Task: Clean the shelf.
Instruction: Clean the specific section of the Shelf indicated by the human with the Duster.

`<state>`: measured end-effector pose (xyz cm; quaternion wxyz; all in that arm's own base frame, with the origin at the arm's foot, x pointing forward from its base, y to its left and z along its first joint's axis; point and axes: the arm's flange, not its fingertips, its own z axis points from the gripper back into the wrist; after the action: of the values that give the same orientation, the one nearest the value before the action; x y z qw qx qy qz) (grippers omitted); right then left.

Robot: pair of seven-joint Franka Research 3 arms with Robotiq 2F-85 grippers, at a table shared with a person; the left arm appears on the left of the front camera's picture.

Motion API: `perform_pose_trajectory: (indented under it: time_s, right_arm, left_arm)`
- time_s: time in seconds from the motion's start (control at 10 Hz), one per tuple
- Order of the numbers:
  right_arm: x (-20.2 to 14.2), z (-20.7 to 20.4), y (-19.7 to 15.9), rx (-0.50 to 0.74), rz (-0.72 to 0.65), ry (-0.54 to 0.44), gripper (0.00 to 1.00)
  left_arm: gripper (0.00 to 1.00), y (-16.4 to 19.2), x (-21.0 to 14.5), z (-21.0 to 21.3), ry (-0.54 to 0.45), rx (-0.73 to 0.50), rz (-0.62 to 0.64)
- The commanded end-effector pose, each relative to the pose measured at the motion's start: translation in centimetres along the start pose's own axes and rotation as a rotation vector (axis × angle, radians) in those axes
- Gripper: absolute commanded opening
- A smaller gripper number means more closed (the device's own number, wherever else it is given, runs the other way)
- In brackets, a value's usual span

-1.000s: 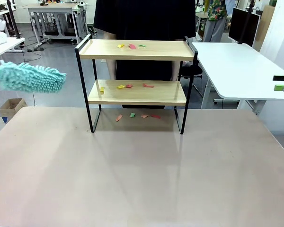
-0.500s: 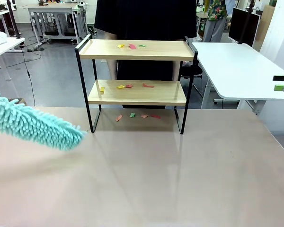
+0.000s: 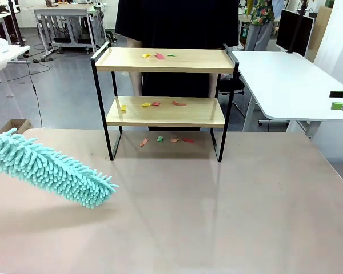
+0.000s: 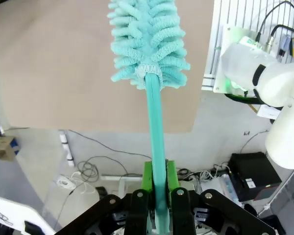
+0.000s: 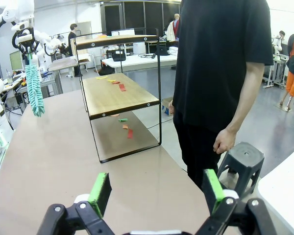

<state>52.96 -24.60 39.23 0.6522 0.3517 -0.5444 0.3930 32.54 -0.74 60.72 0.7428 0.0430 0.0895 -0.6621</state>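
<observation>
One duster (image 3: pixel 51 169) end is cut off at the table's (image 3: pixel 217 217) left edge. The left gripper (image 4: pixel 159 172) clamps its handle (image 4: pixel 156 122), and the right gripper (image 5: pixel 157 191) has its fingers apart — the duster now sits lower and farther right.

Bright, even light from overhead fills the room. The counter (image 3: pixel 228 217) has a dull sheen, and pale reflections of the shelf (image 3: pixel 166 60) posts run down it in front of the shelf. Left of the shelf, the duster (image 3: pixel 51 168) casts a soft, wide shadow on the counter. Right of the shelf, a white table (image 3: pixel 286 80) is nearly washed out. The front view is sharp. Both wrist views bend straight lines toward their edges.
</observation>
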Motion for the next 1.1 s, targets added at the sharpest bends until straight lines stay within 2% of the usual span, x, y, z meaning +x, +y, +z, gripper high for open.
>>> perform_pose_trajectory:
  time_s: [0.0,1.0]
  right_arm:
    - [0.33,-0.08,0.05,0.001,0.006,0.002,1.0]
    - [0.33,-0.08,0.05,0.001,0.006,0.002,1.0]
  left_arm:
    - [0.13,-0.2,-0.64,0.37,-0.002,0.01,0.032]
    - [0.13,-0.2,-0.64,0.37,-0.002,0.01,0.032]
